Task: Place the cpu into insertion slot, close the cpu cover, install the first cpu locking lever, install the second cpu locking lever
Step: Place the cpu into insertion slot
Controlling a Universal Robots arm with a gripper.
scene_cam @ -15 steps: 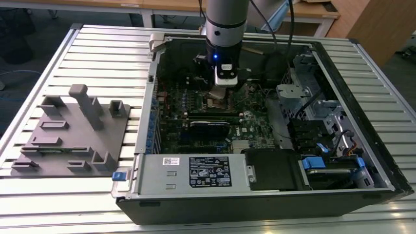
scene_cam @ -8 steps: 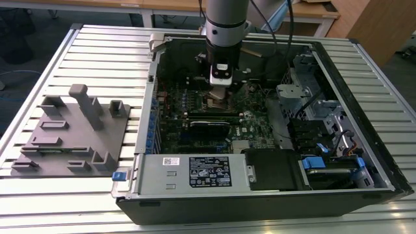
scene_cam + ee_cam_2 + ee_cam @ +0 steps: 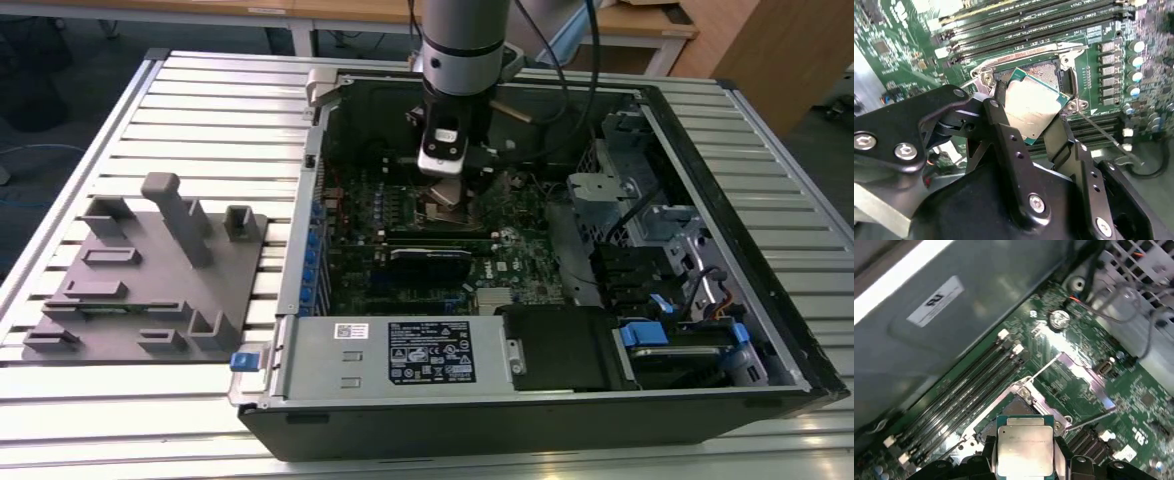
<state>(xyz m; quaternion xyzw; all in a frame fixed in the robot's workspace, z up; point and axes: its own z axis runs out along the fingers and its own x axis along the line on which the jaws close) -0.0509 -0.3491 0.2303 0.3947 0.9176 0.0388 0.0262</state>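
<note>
Chip-fitting, first step in hand. The gripper (image 3: 1030,117) has its jaws closed on two opposite edges of the chip (image 3: 1025,450); the chip hangs just above the socket (image 3: 1051,72) and is not yet seated; the socket's centre shows bare past the chip's edge. In the exterior view the arm reaches down into the open computer case (image 3: 534,430), over the green board (image 3: 534,240), at about twelve o'clock from the white-labelled power box (image 3: 427,352). The cover (image 3: 1084,377), a silvery frame, appears swung up and away from the socket; two thin wire levers (image 3: 1046,369) stand free near it, neither latched as far as can be judged. Done: chip gripped and over the socket. Left: seating the chip; closing the cover; fastening both levers. A grey parts tray (image 3: 147,280) lies on the slatted surface (image 3: 200,110), at nine o'clock from the case.
</note>
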